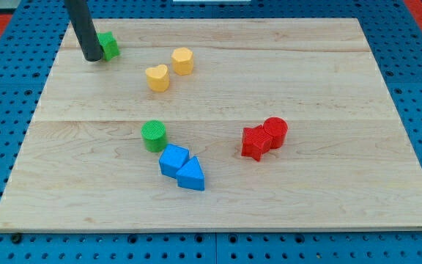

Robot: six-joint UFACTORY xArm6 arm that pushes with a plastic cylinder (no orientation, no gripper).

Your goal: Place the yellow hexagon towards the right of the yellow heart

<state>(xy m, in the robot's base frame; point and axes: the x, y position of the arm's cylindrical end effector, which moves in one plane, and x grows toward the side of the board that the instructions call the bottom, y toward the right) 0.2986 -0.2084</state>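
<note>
Blue blocks lie nearest. My tip, a bare rod with nothing to clamp, touches the green block. Hexagon sits just right of the heart; placement looks nearly done, needing at most a nudge.

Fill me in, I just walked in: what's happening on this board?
A robot arm's dark rod is sliding blocks around a wooden board. My tip sits at the view's top left, right beside a green block. The yellow hexagon already lies just right of the yellow heart, slightly higher in the view, close to it.
</note>
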